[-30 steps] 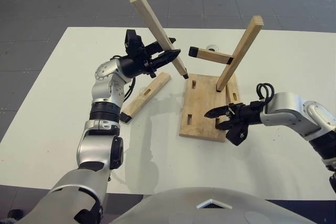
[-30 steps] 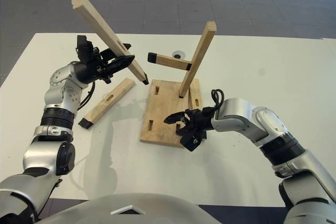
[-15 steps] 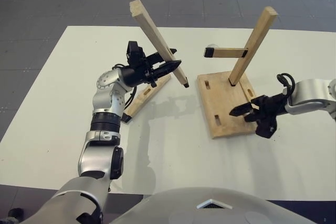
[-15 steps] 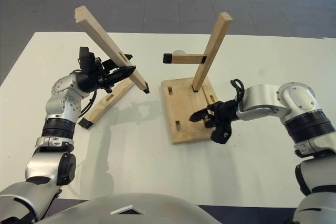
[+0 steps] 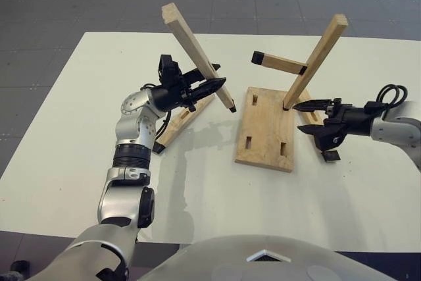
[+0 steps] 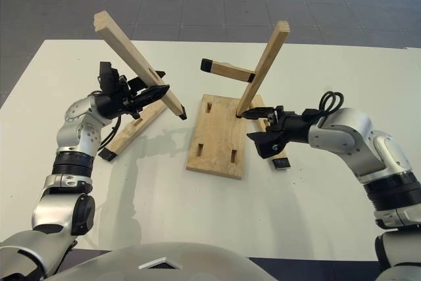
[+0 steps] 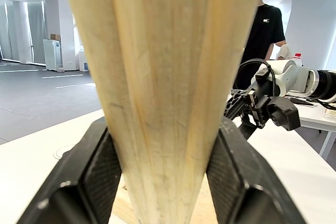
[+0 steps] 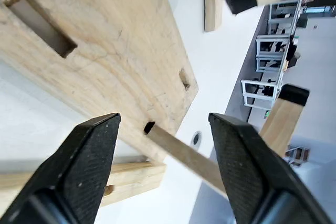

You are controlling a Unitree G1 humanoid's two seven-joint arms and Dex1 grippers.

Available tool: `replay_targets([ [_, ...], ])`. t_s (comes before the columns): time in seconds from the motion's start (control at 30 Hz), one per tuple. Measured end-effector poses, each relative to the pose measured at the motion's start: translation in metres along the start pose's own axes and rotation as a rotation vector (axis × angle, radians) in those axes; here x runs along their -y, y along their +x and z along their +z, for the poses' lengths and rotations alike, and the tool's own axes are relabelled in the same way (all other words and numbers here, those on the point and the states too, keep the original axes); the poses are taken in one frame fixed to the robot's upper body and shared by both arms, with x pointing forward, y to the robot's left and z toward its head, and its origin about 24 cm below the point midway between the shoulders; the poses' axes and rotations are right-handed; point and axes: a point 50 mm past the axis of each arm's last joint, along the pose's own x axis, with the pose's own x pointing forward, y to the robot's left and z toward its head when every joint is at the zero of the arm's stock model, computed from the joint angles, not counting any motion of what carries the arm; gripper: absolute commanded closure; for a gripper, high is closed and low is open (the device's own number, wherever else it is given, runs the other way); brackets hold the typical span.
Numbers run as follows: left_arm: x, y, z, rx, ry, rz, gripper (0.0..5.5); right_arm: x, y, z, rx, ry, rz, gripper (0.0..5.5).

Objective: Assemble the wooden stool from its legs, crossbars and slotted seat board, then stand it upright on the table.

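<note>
L gripper (image 5: 209, 87) up over the L part of the white table (image 5: 66, 129), clamped on a stool leg (image 5: 191, 44). Leg is held off the table and tilted, black-capped end down twd centre, bare end high and away. L wrist view: both pads (image 7: 100, 177) flat against opp. faces of the leg, firm grip. Directly under it a loose leg (image 6: 135, 123) lies flat on the table, slot facing up, black cap at the near end. Centre: slotted seat board (image 5: 266, 136) flat on the table; 3 slots empty, the 4th at the far R corner taken by an inserted leg (image 5: 316, 60), which stands leaning R. A crossbar (image 5: 279, 64) sticks out of that leg's side twd L, black cap on its free end, well above the board. R gripper (image 5: 301, 118) is low, just beside the board's R edge near the inserted leg's foot, claw part open with nothing in it; contact w/ board: can't tell. Beneath the R gripper another black-tipped bar (image 6: 281, 161) lies on the table along the board's R edge.
</note>
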Motion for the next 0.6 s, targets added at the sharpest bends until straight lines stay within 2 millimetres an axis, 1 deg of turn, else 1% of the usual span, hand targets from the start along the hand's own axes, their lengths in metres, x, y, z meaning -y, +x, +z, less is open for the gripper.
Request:
replay_targets([
  [0.1,-0.001,-0.001,0.003,0.007,0.009,0.011,3.42,-0.021,0.002,-0.009,-0.086,0.208,0.046,3.06],
  [0.2,-0.001,0.000,0.006,0.014,0.020,0.013,3.42,-0.025,0.013,-0.012,-0.128,0.333,0.005,3.06],
  [0.3,-0.001,0.001,0.007,0.014,0.017,0.009,3.42,-0.029,0.032,-0.016,-0.162,0.449,-0.047,3.06],
  [0.4,-0.002,0.002,0.008,0.015,0.017,0.007,3.42,-0.033,0.048,-0.024,-0.217,0.458,-0.050,3.06],
  [0.47,-0.002,0.002,0.009,0.014,0.013,0.011,3.42,-0.029,0.055,-0.032,-0.250,0.426,-0.074,3.06],
  [0.6,-0.002,0.002,0.010,0.015,0.013,0.014,3.42,-0.023,0.072,-0.048,-0.300,0.486,-0.189,3.06],
])
